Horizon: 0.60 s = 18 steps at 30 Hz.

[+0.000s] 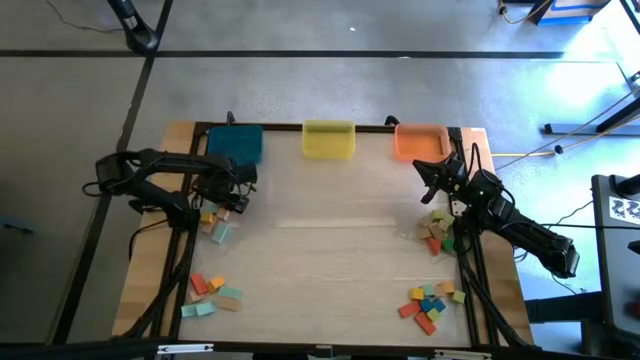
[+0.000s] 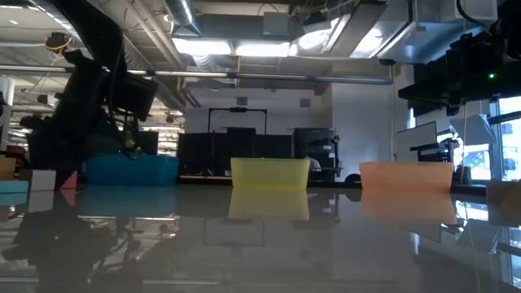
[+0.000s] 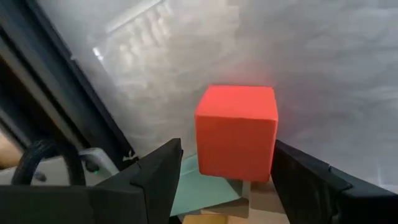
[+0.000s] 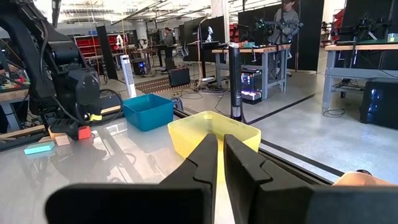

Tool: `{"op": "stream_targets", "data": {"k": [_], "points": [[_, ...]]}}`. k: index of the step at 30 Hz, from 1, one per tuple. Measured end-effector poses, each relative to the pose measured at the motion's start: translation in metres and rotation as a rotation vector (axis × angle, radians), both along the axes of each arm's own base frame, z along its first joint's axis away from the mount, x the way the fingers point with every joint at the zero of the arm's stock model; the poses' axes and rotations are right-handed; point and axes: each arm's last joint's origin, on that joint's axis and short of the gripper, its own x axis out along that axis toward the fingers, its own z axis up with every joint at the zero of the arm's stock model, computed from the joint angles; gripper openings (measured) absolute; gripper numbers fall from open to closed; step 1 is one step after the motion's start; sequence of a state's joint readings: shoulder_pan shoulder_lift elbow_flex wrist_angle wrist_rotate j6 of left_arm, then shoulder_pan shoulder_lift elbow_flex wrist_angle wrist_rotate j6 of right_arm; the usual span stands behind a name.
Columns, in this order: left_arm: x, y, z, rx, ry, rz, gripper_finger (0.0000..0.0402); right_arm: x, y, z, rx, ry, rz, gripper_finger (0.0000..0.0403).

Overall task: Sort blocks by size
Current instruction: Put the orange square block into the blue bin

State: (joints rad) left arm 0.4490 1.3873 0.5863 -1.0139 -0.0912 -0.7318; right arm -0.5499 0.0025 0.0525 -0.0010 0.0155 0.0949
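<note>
My left gripper [image 3: 228, 155] points steeply down at the table's left side [image 1: 232, 200], open. Its two fingers stand on either side of a red cube [image 3: 236, 134]. The cube rests beside a teal block [image 3: 199, 186] and a tan block [image 3: 252, 194], and it also shows from the right wrist [image 4: 84, 132]. More blocks lie in clusters at the near left [image 1: 212, 295], the right [image 1: 438, 230] and the near right [image 1: 430, 300]. My right gripper [image 4: 221, 152] waits shut and level at the far right [image 1: 435, 172].
Three bins stand along the far edge: blue [image 1: 235, 143], yellow [image 1: 328, 140] and orange [image 1: 420, 142]. Black frame rails [image 1: 195, 250] run down both sides of the table. The middle of the tabletop [image 1: 330, 240] lies between the block clusters.
</note>
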Motion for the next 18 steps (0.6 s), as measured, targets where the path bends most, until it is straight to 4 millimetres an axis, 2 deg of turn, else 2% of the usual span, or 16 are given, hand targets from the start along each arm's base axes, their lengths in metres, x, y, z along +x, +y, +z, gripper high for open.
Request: {"op": "stream_targets", "data": {"k": [10,18], "points": [[0.0,0.002,0.006,0.018,-0.064,-0.021,0.0192,0.0,0.0,0.0,0.0,0.0,0.0,0.003],[0.006,0.008,0.01,0.076,-0.164,-0.009,0.0189,0.0,0.0,0.0,0.0,0.0,0.0,0.003]]}}
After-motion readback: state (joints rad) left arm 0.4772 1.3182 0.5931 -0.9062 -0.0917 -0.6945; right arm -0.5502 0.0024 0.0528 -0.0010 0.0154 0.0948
